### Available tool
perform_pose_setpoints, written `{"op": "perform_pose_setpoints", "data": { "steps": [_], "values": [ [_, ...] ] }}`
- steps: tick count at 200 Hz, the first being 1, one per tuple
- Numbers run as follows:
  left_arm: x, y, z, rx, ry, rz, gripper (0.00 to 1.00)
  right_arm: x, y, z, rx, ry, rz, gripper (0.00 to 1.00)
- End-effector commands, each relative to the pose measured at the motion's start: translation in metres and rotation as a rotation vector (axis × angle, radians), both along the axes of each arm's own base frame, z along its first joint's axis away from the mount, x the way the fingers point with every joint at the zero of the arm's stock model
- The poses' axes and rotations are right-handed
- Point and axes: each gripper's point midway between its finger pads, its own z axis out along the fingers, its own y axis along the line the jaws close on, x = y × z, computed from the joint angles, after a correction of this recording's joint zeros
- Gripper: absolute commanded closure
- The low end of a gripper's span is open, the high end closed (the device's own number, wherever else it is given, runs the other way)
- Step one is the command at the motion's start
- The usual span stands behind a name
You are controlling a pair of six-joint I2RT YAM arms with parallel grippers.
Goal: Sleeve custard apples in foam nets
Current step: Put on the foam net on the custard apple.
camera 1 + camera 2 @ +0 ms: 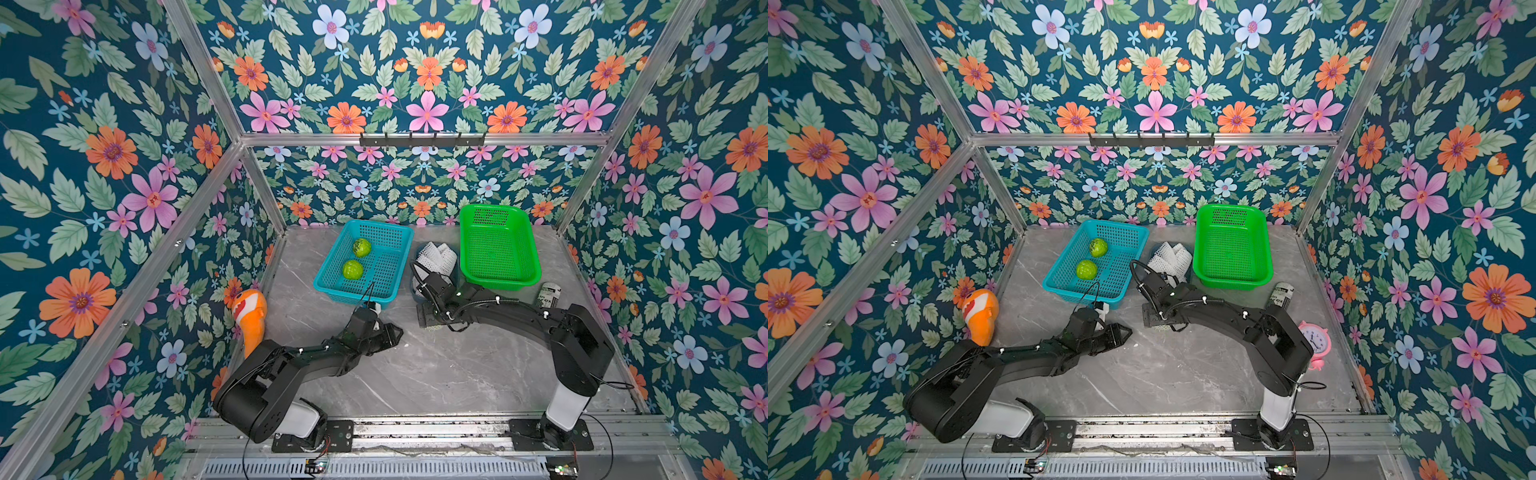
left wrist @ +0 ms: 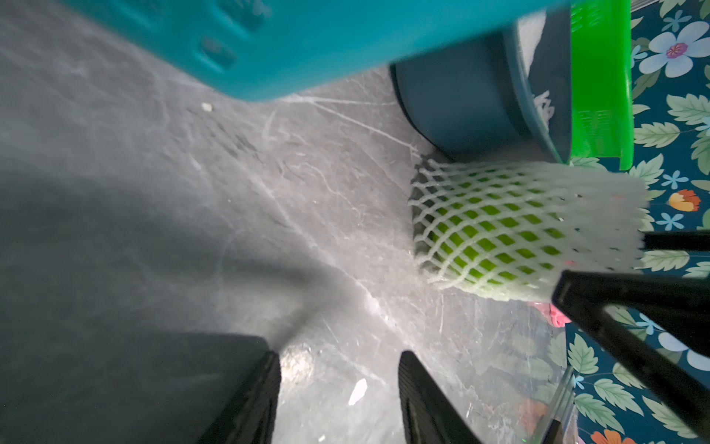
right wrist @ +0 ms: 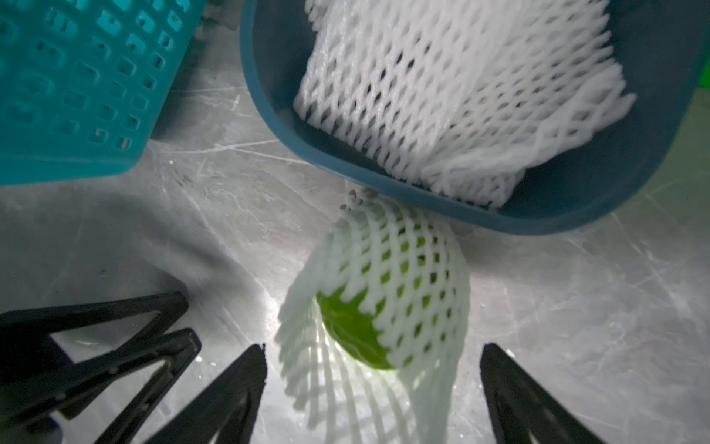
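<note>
While the left claw (image 2: 338,357) sits open and empty off to the side, the right claw (image 3: 374,346) is nearer, jaws wide and holding nothing, with the apple (image 3: 353,330) in its net (image 3: 403,261) just ahead and the net's loose end pointing back between them.

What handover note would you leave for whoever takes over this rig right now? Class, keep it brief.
Left tool: open, empty, above the table.
Right tool: open, astride the sleeved custard apple.
Done: that fruit is inside a foam net, on the table beside the blue tub.
Left: two bare custard apples in the teal basket; spare nets in the tub.
</note>
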Motion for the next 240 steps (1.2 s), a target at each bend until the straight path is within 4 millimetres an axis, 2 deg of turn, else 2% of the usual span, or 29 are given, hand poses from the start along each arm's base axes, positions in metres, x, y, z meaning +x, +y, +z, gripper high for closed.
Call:
{"op": "perform_pose_setpoints", "data": {
  "steps": [1,49,78,135,240],
  "values": [
    [-0.017,0.015,-0.025,0.091,0.097,0.008,0.47,0.002,-0.006,-0.002,-0.043,0.001,-0.020,0.15],
    [-0.016,0.015,-0.026,0.094,0.101,0.006,0.47,0.001,-0.005,-0.004,-0.047,0.080,-0.046,0.25],
    [-0.016,0.015,-0.026,0.096,0.099,0.003,0.47,0.002,-0.004,-0.004,-0.055,0.117,-0.051,0.25],
    [-0.017,0.016,-0.027,0.098,0.101,0.003,0.48,0.002,-0.009,-0.016,-0.113,0.154,-0.055,0.22],
    [-0.017,0.016,-0.029,0.109,0.104,-0.002,0.49,0.005,-0.005,-0.040,-0.105,0.212,-0.044,0.29]
  ]
}}
